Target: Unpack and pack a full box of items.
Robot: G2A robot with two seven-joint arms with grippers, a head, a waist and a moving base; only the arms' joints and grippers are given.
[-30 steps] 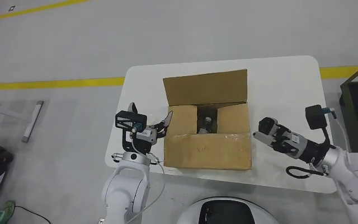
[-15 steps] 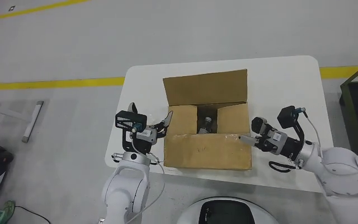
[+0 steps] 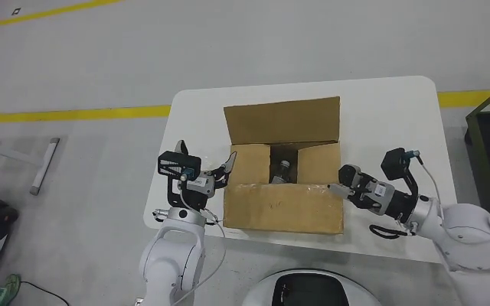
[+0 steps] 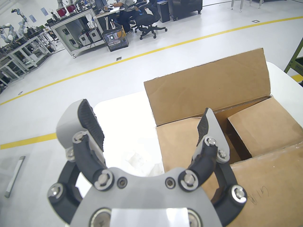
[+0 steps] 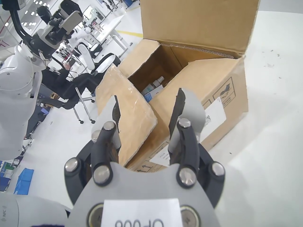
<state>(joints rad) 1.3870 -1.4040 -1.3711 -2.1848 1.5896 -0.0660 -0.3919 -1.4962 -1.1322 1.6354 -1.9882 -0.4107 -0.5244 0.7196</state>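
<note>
A brown cardboard box point(image 3: 283, 205) stands in the middle of the white table. Its back flap point(image 3: 282, 121) stands up, and the two side flaps lie folded inward with a gap between them. A small bottle point(image 3: 282, 170) and other packaged items point(image 5: 153, 86) lie in the gap. My left gripper point(image 3: 205, 153) hovers open beside the box's left wall point(image 4: 144, 109), holding nothing. My right gripper point(image 3: 337, 183) is open at the box's front right corner. The corner of the front flap point(image 5: 129, 109) lies between the right gripper's point(image 5: 148, 98) fingers.
The white table point(image 3: 383, 107) has bare room right of and behind the box. A crumpled white wrapper point(image 4: 138, 159) lies on the table under my left gripper. A green frame point(image 3: 478, 134) stands off the table's right edge.
My right arm has swung left, bringing its gripper from the table's right side up to the box's front right corner. The left arm and the box have not moved.
</note>
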